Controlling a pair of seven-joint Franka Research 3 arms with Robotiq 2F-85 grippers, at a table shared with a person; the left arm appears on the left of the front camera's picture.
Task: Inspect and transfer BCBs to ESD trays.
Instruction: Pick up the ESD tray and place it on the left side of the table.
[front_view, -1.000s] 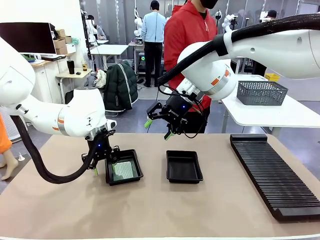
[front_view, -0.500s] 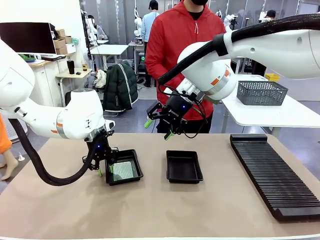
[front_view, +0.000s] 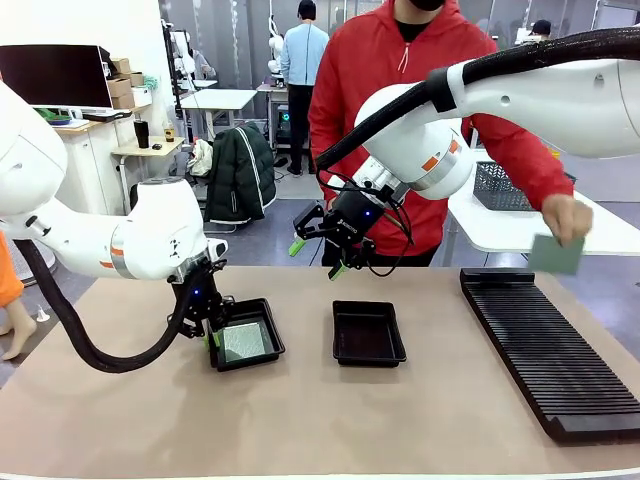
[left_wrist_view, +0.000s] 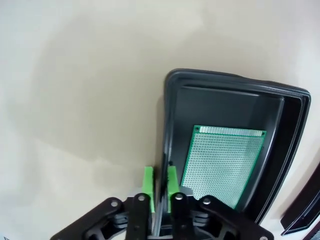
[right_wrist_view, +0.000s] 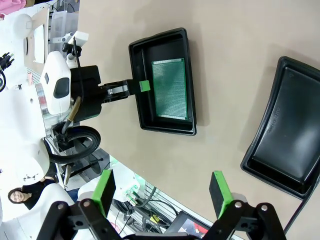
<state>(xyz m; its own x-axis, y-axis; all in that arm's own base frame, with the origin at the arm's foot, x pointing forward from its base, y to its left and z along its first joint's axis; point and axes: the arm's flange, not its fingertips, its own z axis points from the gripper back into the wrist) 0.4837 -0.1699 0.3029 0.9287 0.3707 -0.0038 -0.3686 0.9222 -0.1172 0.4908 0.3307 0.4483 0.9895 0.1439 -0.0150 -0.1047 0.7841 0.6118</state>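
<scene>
Tabletop (front_view: 300, 420) tray (front_view: 250, 362) holds BCB (front_view: 245, 342) lengthwise toward the person (front_view: 400, 90); left gripper (left_wrist_view: 160, 175) clamps its rim, right gripper (front_view: 317, 258) gapes.

BCB (front_view: 244, 342) in left ESD tray (front_view: 278, 344)

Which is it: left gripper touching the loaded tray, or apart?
Touching. Left wrist view: the left gripper's green pads pinch the tray's rim from both sides, no gap.

The person's hand (front_view: 566, 218) holds a blurred card (front_view: 556, 256), seemingly a BCB.
</scene>
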